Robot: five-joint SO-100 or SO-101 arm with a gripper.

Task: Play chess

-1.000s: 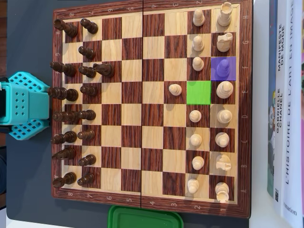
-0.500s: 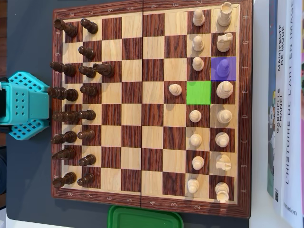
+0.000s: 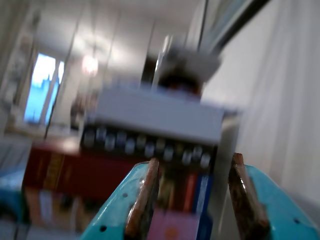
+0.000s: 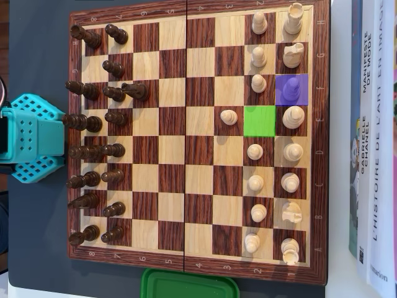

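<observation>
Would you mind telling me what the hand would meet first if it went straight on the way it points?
Probably the stack of books ahead of the open hand; blur leaves the depth unclear.

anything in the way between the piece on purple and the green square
Nothing visible. The green square is bare and meets the bishop on purple corner to corner; a white pawn and tall white piece flank it.

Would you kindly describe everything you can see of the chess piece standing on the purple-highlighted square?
In the overhead view, the piece on the purple square looks like a rounded, bishop-like figure, tinted purple by the highlight, so its own colour cannot be told. It stands upright on the board's right side among the light pieces, between a light knight above and a larger light piece below, diagonally adjoining the green square. Nothing touches it.
</observation>
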